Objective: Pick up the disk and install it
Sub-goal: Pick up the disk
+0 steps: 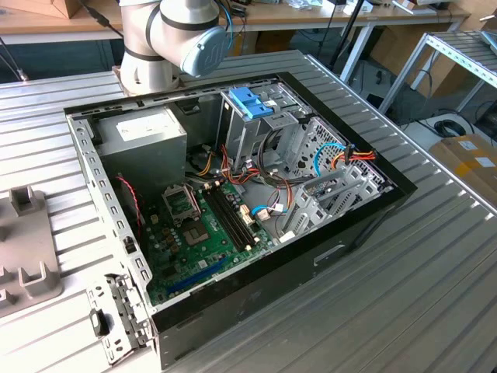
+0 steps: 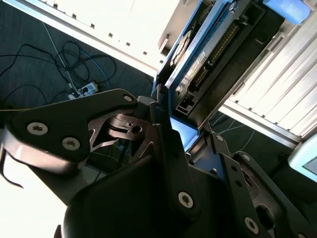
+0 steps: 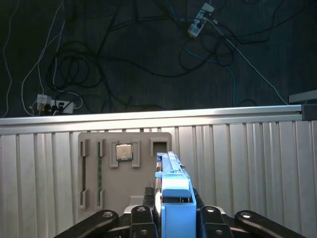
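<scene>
item: flat dark grey metal disk (image 3: 174, 186), light-blue plastic frame
black gripper (image 2: 184, 133): closed, the disk is gripped
beneath: ribbed grey metal table (image 3: 247, 163)

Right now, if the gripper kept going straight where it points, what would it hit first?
Probably the grey tray on the ribbed table: the disk clamped in the gripper leads, aimed near the tray's edge. Depth is unclear.

1. No text, number or sign can be read anywhere.
2. White sticker (image 1: 144, 124) on the grey box (image 1: 151, 155), far corner of the computer case (image 1: 256, 299) at the exterior view's left: print illegible.
3. Label (image 2: 192, 73) on the disk (image 2: 225, 42), second wrist view: characters illegible.
</scene>
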Action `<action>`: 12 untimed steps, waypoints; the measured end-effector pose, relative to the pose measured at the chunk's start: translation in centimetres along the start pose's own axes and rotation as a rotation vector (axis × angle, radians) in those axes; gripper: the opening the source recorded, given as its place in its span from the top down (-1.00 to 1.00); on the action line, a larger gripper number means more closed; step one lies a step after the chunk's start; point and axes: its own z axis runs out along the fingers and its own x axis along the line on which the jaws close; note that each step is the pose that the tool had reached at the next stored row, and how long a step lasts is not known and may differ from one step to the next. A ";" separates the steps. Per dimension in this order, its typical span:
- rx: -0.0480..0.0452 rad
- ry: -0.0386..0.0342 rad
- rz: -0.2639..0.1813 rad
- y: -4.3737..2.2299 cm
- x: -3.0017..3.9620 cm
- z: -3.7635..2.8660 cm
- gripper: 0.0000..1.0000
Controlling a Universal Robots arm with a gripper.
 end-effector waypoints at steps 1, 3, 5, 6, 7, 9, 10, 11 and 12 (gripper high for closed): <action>0.0000 -0.0002 0.000 0.01 0.00 -0.14 0.26; 0.0000 -0.0004 0.000 0.01 -0.01 -0.30 0.26; -0.0001 -0.0006 0.000 0.02 -0.01 -0.47 0.26; 0.0000 -0.0007 0.000 0.03 -0.02 -0.55 0.26; 0.0000 -0.0008 0.000 0.03 -0.02 -0.62 0.26; 0.0000 -0.0009 0.000 0.03 -0.02 -0.77 0.26; -0.0001 -0.0010 0.000 0.04 -0.03 -0.90 0.26; 0.0000 -0.0011 0.000 0.05 -0.03 -1.00 0.26; 0.0000 -0.0011 0.000 0.05 -0.03 -1.07 0.26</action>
